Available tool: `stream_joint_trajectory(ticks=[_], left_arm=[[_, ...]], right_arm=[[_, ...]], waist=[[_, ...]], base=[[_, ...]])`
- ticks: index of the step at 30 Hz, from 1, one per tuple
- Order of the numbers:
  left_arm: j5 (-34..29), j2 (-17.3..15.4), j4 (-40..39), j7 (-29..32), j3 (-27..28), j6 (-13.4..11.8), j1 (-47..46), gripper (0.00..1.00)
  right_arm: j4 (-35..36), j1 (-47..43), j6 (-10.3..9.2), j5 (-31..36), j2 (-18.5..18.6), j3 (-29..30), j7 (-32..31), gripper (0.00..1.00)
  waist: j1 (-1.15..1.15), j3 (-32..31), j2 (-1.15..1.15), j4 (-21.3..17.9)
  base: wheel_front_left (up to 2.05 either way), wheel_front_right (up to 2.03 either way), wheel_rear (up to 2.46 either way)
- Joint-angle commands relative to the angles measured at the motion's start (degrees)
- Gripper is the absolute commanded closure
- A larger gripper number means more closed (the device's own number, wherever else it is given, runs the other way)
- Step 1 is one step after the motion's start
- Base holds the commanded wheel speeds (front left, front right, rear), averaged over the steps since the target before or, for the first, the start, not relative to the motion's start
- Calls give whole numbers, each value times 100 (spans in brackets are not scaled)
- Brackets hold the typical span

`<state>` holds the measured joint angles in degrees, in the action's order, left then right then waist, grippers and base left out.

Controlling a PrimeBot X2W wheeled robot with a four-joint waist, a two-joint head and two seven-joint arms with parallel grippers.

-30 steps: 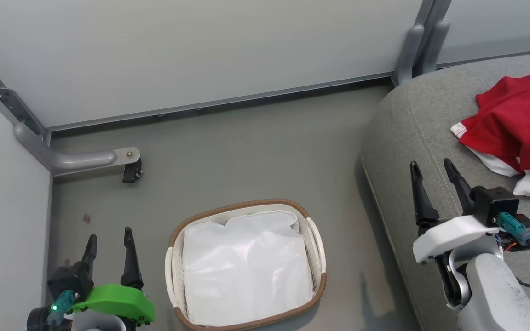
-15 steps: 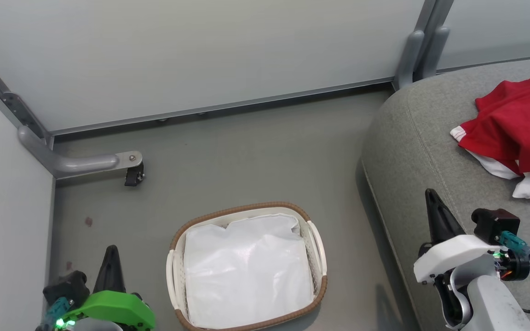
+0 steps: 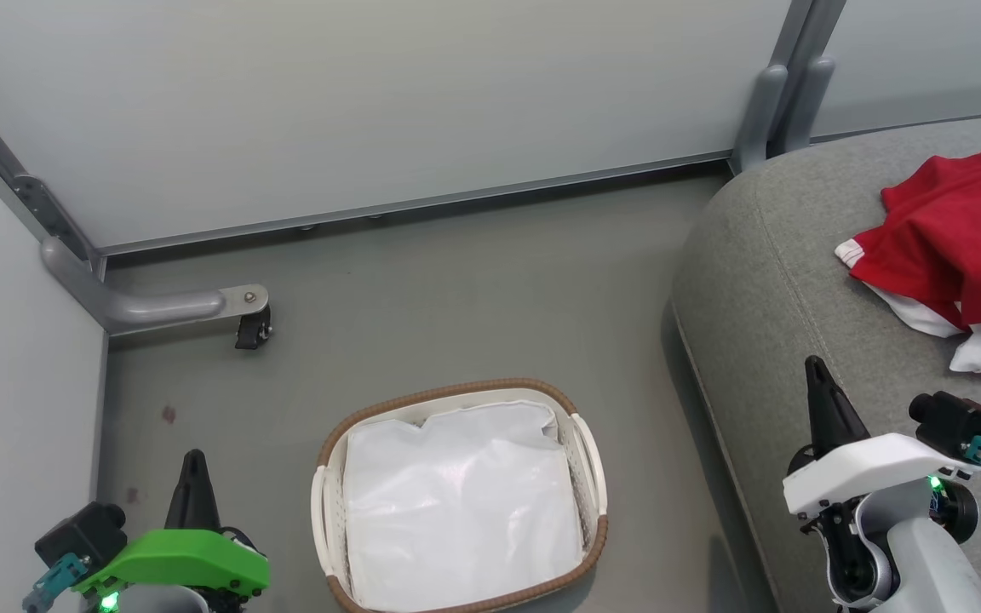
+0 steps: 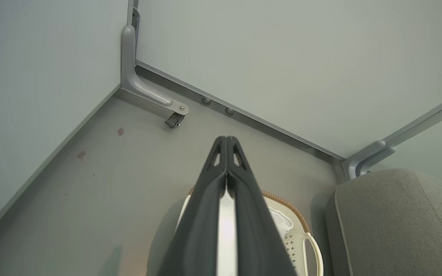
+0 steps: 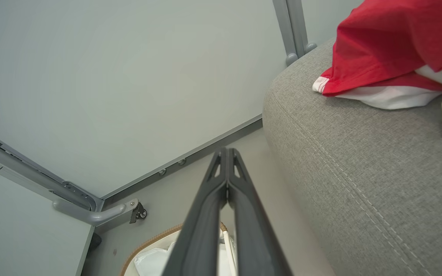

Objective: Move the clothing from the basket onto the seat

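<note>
Clothing (image 3: 959, 230), one red heap with white-striped trim, lies on the single grey seat (image 3: 754, 298), apart from the one white-lined basket (image 3: 456, 385), while left gripper (image 3: 193, 461) and right gripper (image 3: 815, 368) are both clenched empty.

This looks like a robot test bay dressed as a corner of a home. Plain pale partition panels (image 3: 414, 94) in grey metal frames (image 3: 422, 203) wall in a grey floor (image 3: 456, 281). A curved foot (image 3: 158, 302) with a caster (image 3: 252, 328) stands near the floor's far left corner. The homely pieces are a grey sofa (image 3: 754, 281) at the floor's right edge and a laundry basket (image 3: 456, 382) on the floor.
</note>
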<state>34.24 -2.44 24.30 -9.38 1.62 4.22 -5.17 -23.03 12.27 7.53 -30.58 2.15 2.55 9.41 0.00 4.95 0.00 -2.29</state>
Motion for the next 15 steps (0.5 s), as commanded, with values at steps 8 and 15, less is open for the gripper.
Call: stream_joint_trajectory(ticks=[8, 15], left_arm=[[797, -28, -221, 198, 80, 71, -48, 100], [1334, -31, -313, 348, 126, 100, -58, 100]], right_arm=[[209, -50, -2, -842, 40, 64, -204, 100], [287, -113, -2, -1416, 46, 102, -356, 100]], waist=[[0, -38, 0, 19], [0, -70, 0, 34]], base=[[0, 0, 0], [0, 0, 0]])
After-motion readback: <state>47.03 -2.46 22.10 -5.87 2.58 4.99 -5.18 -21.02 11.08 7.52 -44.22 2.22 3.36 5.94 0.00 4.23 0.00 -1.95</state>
